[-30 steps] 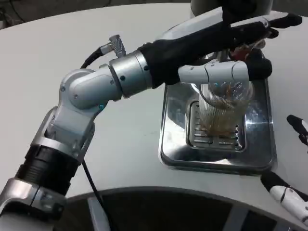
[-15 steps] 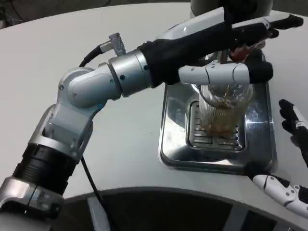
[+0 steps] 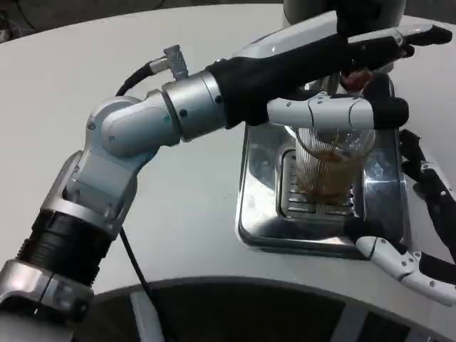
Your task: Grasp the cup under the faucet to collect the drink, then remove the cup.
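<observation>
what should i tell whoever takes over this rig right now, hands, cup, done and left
Left hand: stretched out over the cup, toward the dispenser above it.
Right hand: open, beside the drip tray, fingers spread, not touching the cup.
Cup: upright on the tray grate, amber drink inside.
Done: some drink collected.
Left: grip the cup and take it off the tray.

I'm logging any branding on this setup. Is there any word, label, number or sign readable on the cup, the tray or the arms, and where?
None can be read: the ribbed clear plastic cup, the shiny steel drip tray, the left robot hand and the right robot hand show no legible text.
</observation>
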You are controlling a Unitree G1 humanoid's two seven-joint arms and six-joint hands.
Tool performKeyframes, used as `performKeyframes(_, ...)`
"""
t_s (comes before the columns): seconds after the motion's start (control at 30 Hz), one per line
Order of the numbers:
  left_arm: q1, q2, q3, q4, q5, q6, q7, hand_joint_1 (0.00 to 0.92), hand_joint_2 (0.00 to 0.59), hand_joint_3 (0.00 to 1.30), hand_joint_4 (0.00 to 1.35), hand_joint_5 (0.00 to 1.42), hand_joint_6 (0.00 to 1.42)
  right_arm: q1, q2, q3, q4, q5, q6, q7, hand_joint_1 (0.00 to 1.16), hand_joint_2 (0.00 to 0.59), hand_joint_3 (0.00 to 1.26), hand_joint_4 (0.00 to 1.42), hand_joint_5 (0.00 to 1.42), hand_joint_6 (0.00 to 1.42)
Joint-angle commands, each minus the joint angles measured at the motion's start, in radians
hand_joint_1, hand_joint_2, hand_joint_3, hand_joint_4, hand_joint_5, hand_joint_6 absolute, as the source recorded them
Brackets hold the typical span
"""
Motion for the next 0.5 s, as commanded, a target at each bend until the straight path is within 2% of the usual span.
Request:
performKeyframes(0.03, 0.017, -0.003, -0.032, 0.001, 0.026, 0.010, -0.042, 0.000, 0.092, 0.08, 0.00, 0.07, 0.14, -0.031, 0.006, 0.023, 0.043, -0.006, -0.005, -0.034, 0.64, 0.243, 0.00, 0.00, 0.03, 0.00)
performKeyframes(0.5, 0.010, 0.000, -0.029, 0.007, 0.011, 0.014, -0.058, 0.000, 0.091, 0.09, 0.00, 0.07, 0.14, -0.129, 0.012, 0.089, 0.173, -0.046, -0.026, -0.109, 0.63, 0.243, 0.00, 0.00, 0.03, 0.00)
